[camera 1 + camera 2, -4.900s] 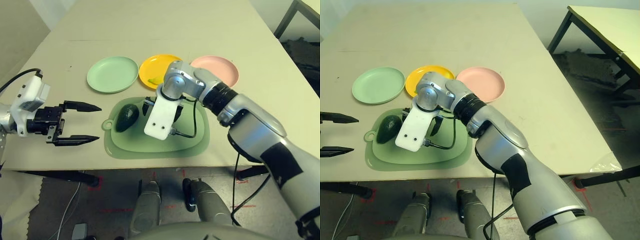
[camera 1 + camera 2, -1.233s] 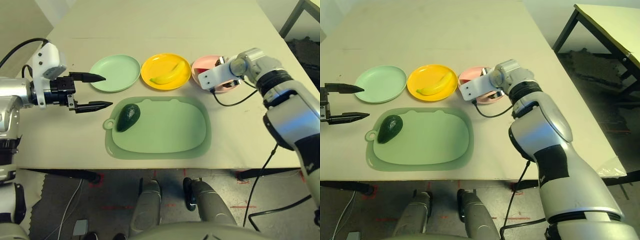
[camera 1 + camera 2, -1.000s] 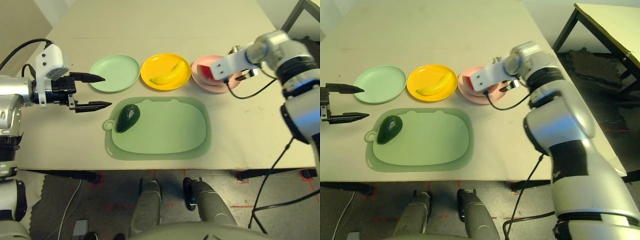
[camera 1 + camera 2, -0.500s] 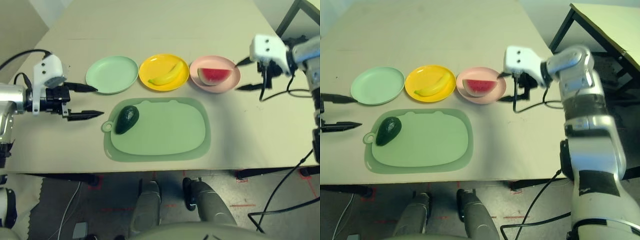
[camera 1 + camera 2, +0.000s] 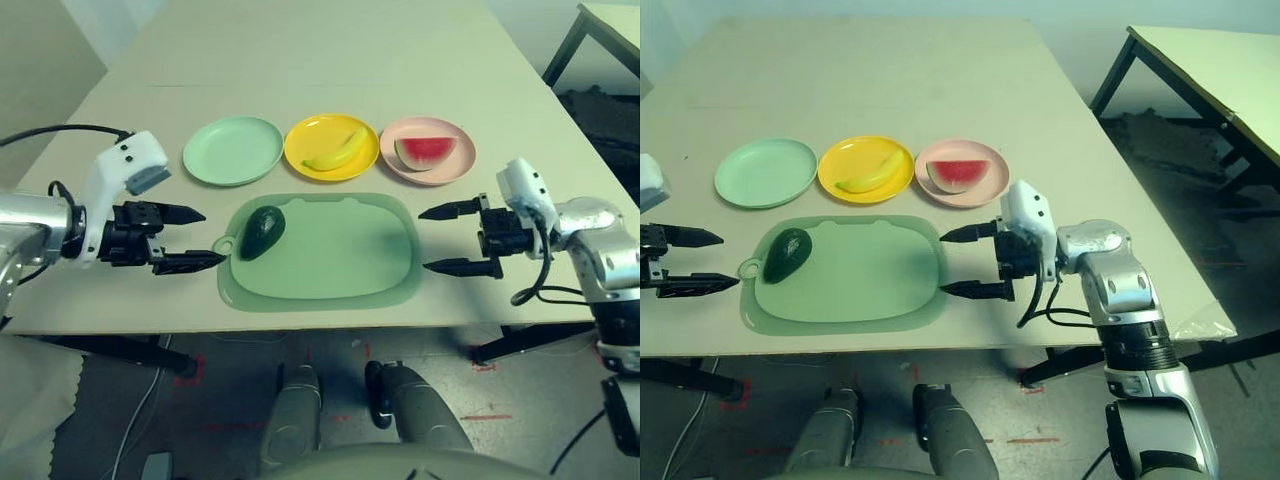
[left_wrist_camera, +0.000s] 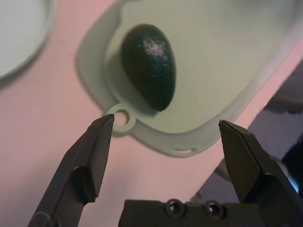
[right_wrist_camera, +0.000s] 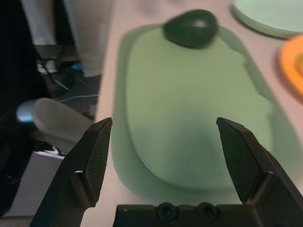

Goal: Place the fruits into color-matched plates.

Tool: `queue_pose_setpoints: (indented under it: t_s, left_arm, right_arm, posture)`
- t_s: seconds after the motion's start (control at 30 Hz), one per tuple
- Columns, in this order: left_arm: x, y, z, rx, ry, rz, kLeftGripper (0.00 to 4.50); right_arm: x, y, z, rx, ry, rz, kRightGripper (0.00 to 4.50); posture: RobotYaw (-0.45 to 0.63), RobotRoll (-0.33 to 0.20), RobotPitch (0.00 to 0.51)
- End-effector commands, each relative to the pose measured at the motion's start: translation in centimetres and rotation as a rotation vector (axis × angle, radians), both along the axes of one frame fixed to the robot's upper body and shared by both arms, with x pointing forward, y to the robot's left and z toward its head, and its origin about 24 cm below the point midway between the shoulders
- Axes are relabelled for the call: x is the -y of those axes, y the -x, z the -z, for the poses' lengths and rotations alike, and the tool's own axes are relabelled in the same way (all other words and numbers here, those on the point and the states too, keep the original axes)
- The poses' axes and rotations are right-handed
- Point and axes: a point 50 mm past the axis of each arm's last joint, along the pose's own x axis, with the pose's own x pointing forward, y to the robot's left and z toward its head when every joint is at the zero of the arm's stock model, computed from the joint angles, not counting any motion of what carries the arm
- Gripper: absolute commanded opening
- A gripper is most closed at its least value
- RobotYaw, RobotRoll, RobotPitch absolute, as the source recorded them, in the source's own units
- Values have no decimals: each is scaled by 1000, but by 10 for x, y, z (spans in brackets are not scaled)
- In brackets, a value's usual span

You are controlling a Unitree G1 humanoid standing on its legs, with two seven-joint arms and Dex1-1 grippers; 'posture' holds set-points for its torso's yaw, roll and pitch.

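Left eye view: three plates (image 5: 233, 150), three fruits (image 5: 263, 231), left gripper (image 5: 197, 238) and right gripper (image 5: 445, 240) both spread, empty.

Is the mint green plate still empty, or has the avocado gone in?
Empty. The mint green plate holds nothing; the avocado lies on the green mat, in front of the open left hand.

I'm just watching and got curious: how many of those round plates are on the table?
3, in a row beyond the green mat: a mint green plate on the left, bare; a yellow plate in the middle under the banana; a pink plate on the right under the watermelon wedge. None looks hidden.
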Motion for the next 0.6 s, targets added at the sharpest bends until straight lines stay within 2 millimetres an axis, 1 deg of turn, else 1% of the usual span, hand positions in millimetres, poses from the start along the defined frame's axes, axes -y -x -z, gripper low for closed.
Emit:
queue_pose_setpoints:
  t_s: [0.03, 0.13, 0.23, 0.4, 0.6]
  left_arm:
    - [5, -2, -3, -45, 30, -101, 4500]
    - [10, -8, -6, -58, 69, -155, 4500]
    - [15, -14, -6, -65, 88, -175, 4500]
    - [28, -19, 2, -109, 136, -157, 4500]
    - [38, -19, 7, -158, 152, -123, 4500]
  right_arm:
    - [-10, 4, 1, 26, -20, -45, 4449]
    - [-15, 6, 2, 45, -21, -66, 4449]
    - [-18, 7, 4, 50, -28, -76, 4449]
    - [-22, 8, 2, 62, -37, -69, 4449]
    - [-20, 10, 4, 62, -27, -60, 4449]
  posture:
    - [59, 0, 196]
    - [53, 0, 200]
    - [49, 0, 199]
    - [27, 0, 197]
    - [4, 0, 197]
